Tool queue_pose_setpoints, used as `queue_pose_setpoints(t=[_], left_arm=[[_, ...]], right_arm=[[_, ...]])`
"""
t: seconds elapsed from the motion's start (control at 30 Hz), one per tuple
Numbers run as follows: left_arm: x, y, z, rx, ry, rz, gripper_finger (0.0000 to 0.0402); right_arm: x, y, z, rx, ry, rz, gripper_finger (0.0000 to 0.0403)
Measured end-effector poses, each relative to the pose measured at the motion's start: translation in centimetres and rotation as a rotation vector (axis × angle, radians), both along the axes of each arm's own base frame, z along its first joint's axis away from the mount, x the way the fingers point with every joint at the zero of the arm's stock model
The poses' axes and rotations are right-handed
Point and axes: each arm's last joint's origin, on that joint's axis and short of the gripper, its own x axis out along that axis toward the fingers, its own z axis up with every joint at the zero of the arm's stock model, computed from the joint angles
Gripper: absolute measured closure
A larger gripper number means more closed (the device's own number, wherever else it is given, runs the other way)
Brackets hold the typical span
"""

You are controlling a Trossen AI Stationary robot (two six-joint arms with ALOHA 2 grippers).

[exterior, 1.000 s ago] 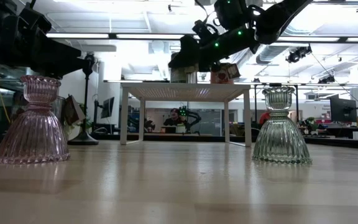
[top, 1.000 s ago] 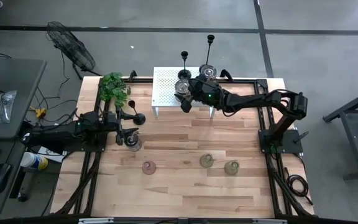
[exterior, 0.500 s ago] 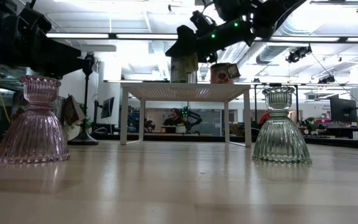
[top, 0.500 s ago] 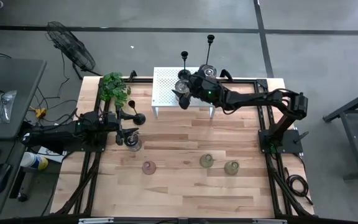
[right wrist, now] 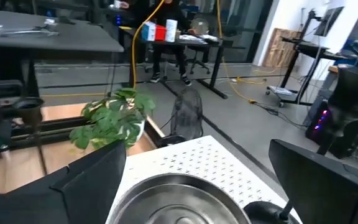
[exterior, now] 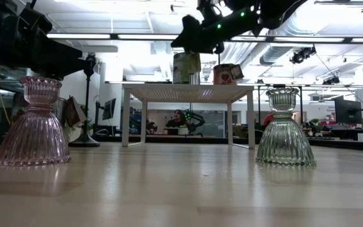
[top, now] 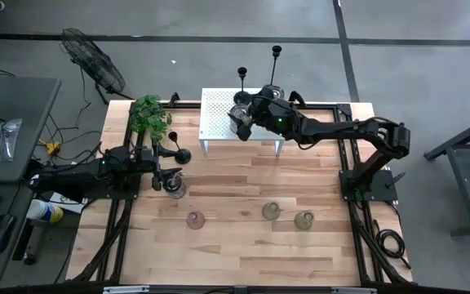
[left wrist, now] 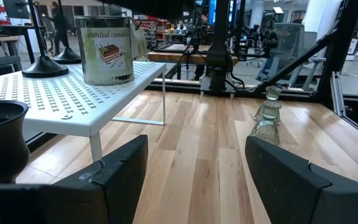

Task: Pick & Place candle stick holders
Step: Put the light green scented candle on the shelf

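**Two hands, both open**

My right hand (top: 243,124) hovers above the shelf (top: 219,110), spread over a tin there. My left hand (top: 168,163) waits spread low by the plant (top: 149,114). Three glass holders (top: 271,211) stand on the table (top: 235,253), ungrasped.

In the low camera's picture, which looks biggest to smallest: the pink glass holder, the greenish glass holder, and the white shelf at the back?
1. White shelf: widest, though farthest away.
2. Pink glass holder.
3. Greenish glass holder: slightly smaller than the pink one.

The pink holder may only look bigger because it stands nearer the camera, so their true order is unsure.
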Motion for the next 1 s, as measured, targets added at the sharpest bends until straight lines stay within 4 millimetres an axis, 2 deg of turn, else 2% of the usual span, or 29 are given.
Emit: queue_pose_setpoints(t=[0.2, 0.4, 0.53, 0.7, 0.93, 1.0], left_arm=[[0.0, 0.0, 0.0, 0.0, 0.0, 0.0, 0.0137], [0.0, 0.0, 0.0, 0.0, 0.0, 0.0, 0.0137], [0.0, 0.0, 0.0, 0.0, 0.0, 0.0, 0.0137], [0.0, 0.0, 0.0, 0.0, 0.0, 0.0, 0.0137], [0.0, 0.0, 0.0, 0.0, 0.0, 0.0, 0.0137], [0.0, 0.0, 0.0, 0.0, 0.0, 0.0, 0.0137]], right_arm=[[-0.8, 2.6, 1.1, 0.023, 0.067, 0.067, 0.0054], [-1.3, 5.7, 1.3, 0.037, 0.145, 0.156, 0.0111], [-1.3, 7.1, 0.2, 0.035, 0.205, 0.25, 0.0161], [-1.0, 7.6, -2.3, 0.024, 0.232, 0.311, 0.024], [0.5, 7.2, -4.7, 0.064, 0.131, 0.293, 0.038], [1.0, 7.2, -5.1, 0.078, 0.101, 0.292, 0.0394]])
